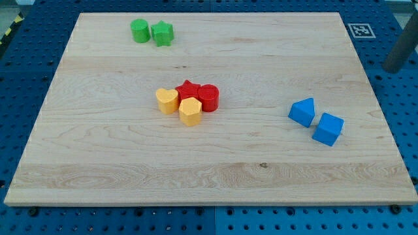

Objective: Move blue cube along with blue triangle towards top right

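A blue triangle [302, 111] and a blue cube [328, 128] lie side by side, touching or nearly so, on the wooden board [261, 170] near its right edge. The triangle is to the upper left of the cube. A blurred dark rod shows at the view's right edge, off the board. My tip [392, 68] is above and to the right of both blue blocks, well apart from them.
A green cylinder [139, 31] and a green star [162, 32] sit at the top left. A red star [189, 89], red cylinder [209, 97], yellow heart [168, 100] and yellow hexagon [190, 111] cluster at the centre. A printed marker [359, 29] lies past the top right corner.
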